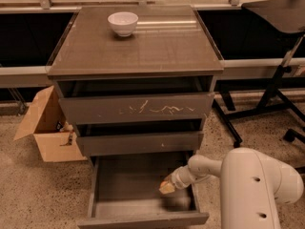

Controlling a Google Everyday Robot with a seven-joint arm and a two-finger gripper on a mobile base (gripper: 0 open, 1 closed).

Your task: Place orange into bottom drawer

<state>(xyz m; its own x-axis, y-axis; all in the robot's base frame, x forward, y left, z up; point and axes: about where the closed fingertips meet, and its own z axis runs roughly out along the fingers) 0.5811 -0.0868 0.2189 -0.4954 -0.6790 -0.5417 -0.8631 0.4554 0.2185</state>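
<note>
We count three drawers, one white bowl on the worktop, one cardboard box at left, one orange, and one claw over the bottom drawer.

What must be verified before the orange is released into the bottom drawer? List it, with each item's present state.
1. Lowest dark grey-brown cabinet drawer pulled open: ok.
2. Robot's gripper inside that drawer's walls, near its right side: ok.
3. Small round orange fruit at the gripper: cannot tell; only a pale orange-tan patch shows at its tip.
4. Gripper's height above the drawer's grey floor: cannot tell.
5. White robot arm passing below the shallower middle drawer: ok.
</note>
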